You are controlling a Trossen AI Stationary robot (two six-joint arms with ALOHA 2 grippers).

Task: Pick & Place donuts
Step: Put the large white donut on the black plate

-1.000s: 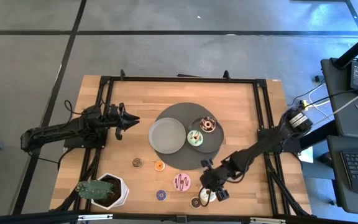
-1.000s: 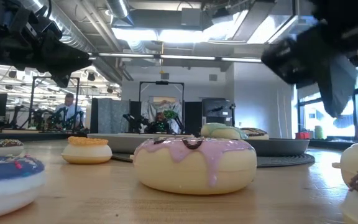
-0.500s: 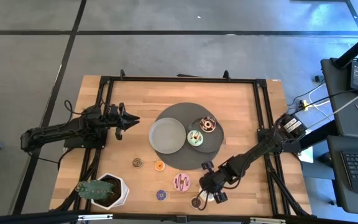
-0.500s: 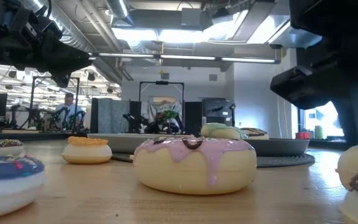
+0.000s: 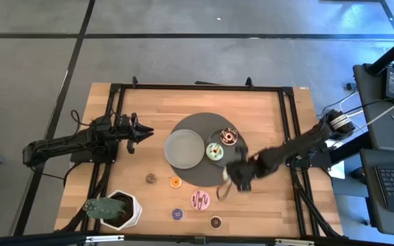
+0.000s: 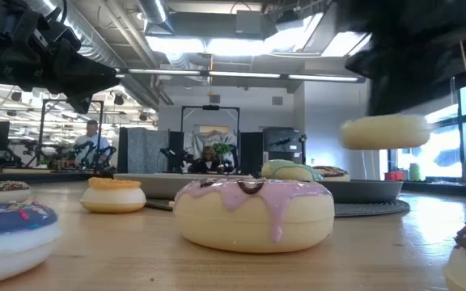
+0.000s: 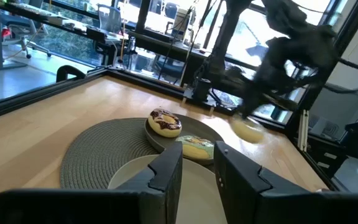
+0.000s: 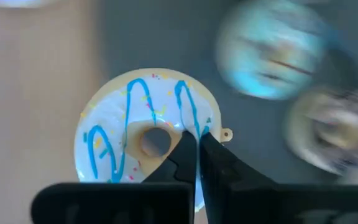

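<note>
My right gripper (image 5: 237,179) is shut on the cream donut (image 8: 145,146), white-iced with blue zigzags, and holds it in the air over the near right rim of the dark round mat (image 5: 197,174). The chocolate donut (image 5: 228,137) and the green donut (image 5: 215,152) lie on that mat beside a grey plate (image 5: 185,148). The pink donut (image 5: 200,199) and the mini brown (image 5: 152,178), orange (image 5: 175,182), purple (image 5: 177,214) and dark (image 5: 215,222) donuts lie flat on the wood. My left gripper (image 5: 144,130) waits open, left of the mat. My right gripper holds the cream donut by the band of the ring beside its hole (image 8: 180,127), fingers coming from above and pointing down. The fingers themselves hide just how they grip it. The donut (image 6: 383,131) hangs about level under them, lifted clear of the table.
A potted plant in a white pot (image 5: 115,208) stands at the near left corner. Black frame rails (image 5: 287,123) run along the table's sides. Bare wood lies left of the mat and along the far edge.
My right gripper has shut on the cream donut near the table's near edge, beside the dark mini donut. It has lifted the donut clear and carried it up and toward the far edge, to the mat's near right rim. The other donuts lie as before.
</note>
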